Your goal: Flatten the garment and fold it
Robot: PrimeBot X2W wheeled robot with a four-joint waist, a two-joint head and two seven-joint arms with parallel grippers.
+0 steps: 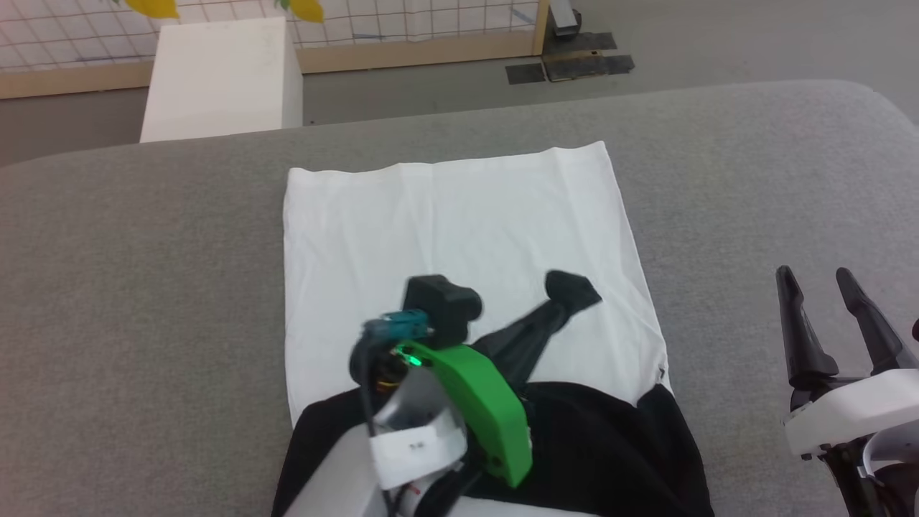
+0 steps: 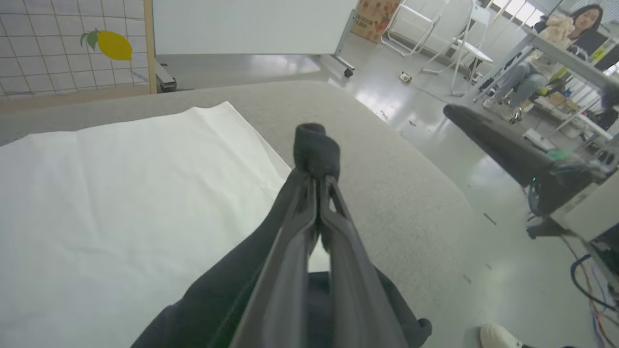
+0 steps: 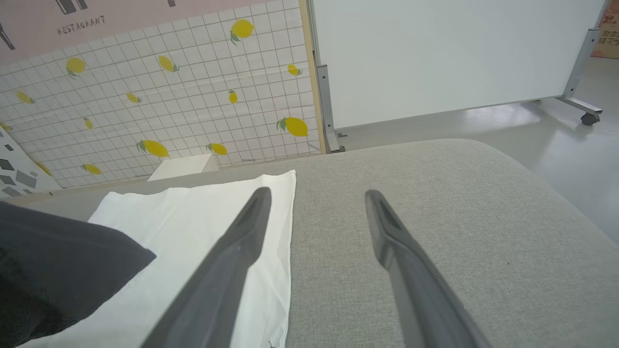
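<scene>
Left fingers (image 2: 302, 217) (image 1: 528, 337): closed tight, pinching a bunched wad of black sleeve (image 2: 316, 147) (image 1: 571, 287) at the tips. The wad sits over the white body of the T-shirt (image 1: 459, 215), toward its right side, and the fingers angle up and right from the black shoulder area. In the left wrist view, dark cloth drapes along both sides of the fingers down to the bottom edge.

Right fingers (image 1: 797, 323) (image 3: 239, 241): spread wide apart, nothing between them. They are at the lower right of the head view, over bare grey bench (image 1: 754, 187), well clear of the T-shirt's right edge. In the right wrist view one finger overlaps the white edge (image 3: 193, 217); contact can't be told.

The T-shirt lies flat in the middle of the bench. The white body stretches away from the robot with a straight hem at the far end. The black shoulders are nearest the robot, partly under the left arm with its green cover (image 1: 481, 395). The sides are not folded in; the body lies at full width with few wrinkles.

Around: a white box (image 1: 222, 79) on the floor beyond the bench, a tiled wall with lemon prints (image 3: 169, 106), and a white panel on wheels (image 3: 435, 58). A seated person (image 2: 546, 58) is at a far desk, and the toe of a shoe (image 2: 498, 336) shows on the floor at the bottom of the left wrist view.
</scene>
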